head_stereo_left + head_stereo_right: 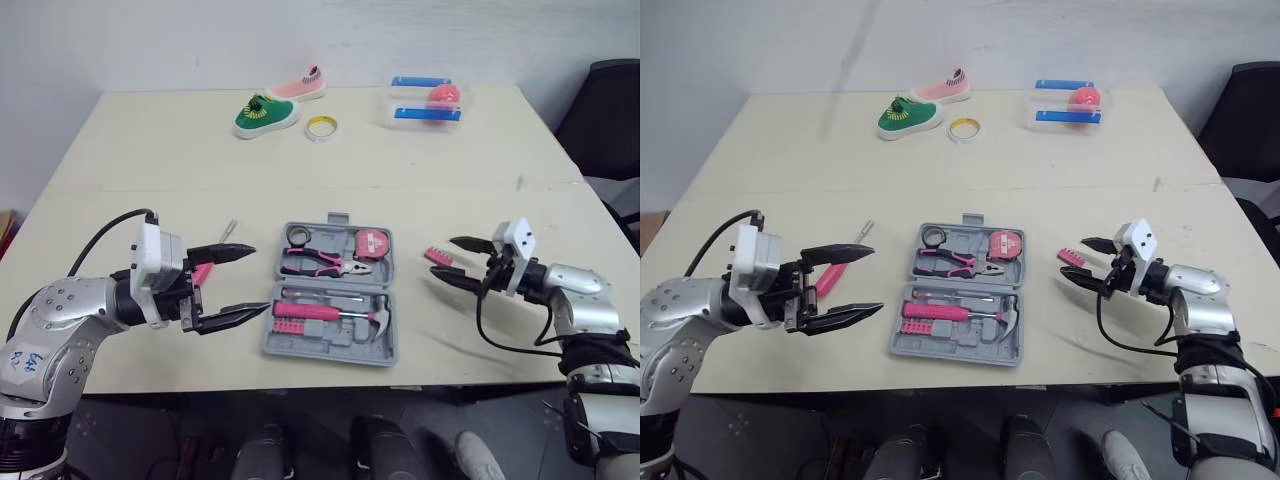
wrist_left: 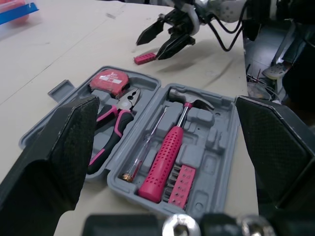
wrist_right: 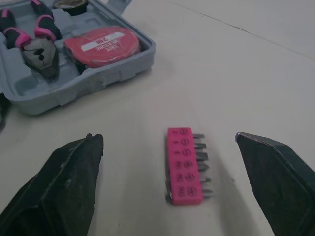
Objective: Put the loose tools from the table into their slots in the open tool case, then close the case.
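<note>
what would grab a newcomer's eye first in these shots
The open grey tool case sits near the table's front edge, with pink-handled tools already in its slots. An open gripper is on each side of it. The right gripper is lined up on a pink bit holder lying on the table right of the case, and the left gripper is close by a pink-handled screwdriver lying left of the case.

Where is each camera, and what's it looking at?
Left eye view: head, looking down at table and open tool case; left tool, right tool show.
Right eye view: beside it, same scene.
Left wrist view: behind left tool, facing the case.
Right wrist view: behind right tool, facing pink bit holder.
Both wrist views share the tape measure.
</note>
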Tool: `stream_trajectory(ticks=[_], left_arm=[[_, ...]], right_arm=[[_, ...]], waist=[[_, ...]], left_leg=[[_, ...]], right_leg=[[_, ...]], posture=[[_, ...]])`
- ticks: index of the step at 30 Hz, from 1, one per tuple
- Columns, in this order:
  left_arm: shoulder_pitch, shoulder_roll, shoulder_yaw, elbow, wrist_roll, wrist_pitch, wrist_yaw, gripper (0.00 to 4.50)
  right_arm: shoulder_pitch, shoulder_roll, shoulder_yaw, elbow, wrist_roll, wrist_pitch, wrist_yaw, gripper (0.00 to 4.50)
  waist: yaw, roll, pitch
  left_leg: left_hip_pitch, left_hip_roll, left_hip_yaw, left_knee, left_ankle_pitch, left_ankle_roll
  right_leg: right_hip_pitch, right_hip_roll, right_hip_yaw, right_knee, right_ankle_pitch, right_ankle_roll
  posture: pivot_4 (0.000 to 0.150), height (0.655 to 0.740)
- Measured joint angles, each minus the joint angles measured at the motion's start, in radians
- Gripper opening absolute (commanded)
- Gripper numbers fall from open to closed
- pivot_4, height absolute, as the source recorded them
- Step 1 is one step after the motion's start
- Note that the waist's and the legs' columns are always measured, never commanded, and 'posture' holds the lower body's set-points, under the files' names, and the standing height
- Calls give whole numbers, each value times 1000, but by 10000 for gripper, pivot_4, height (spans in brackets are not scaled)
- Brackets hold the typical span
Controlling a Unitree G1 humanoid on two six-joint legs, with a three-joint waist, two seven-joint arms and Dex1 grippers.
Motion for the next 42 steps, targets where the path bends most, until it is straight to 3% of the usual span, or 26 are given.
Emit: stream_trajectory(ticks=[6,30,34,39,42], left_arm=[[5,0,-17,-46,-20,28,-9,44406],[7,-5,-58,-54,-19,46,-9,44406],[7,-6,-62,-54,-19,46,-11,45000],[7,-5,-62,-53,-19,45,-29,45000],[7,-5,-62,-51,-19,45,-40,45000]], right_arm=[[-49,12,31,109,-67,-40,0,45000],[-55,-21,6,185,-95,-100,-21,45000],[-52,-20,6,185,-94,-107,-16,33400],[-50,-16,6,188,-94,-119,-14,8325],[-50,-13,4,195,-94,-129,-14,7468]], waist=[[0,0,0],[3,0,0],[3,0,0],[2,0,0],[1,0,0]], left_leg=[[0,0,0,1,0,0],[0,0,-3,3,0,0],[0,0,-3,3,0,0],[1,0,-3,4,0,0],[1,0,-3,4,0,0]], right_leg=[[0,0,0,1,0,0],[3,-1,1,0,0,0],[3,-1,1,0,0,0],[4,-1,1,0,0,0],[5,-1,1,0,0,0]], posture=[[1500,7400],[1500,7400],[1500,7400],[1500,7400],[1500,7400]])
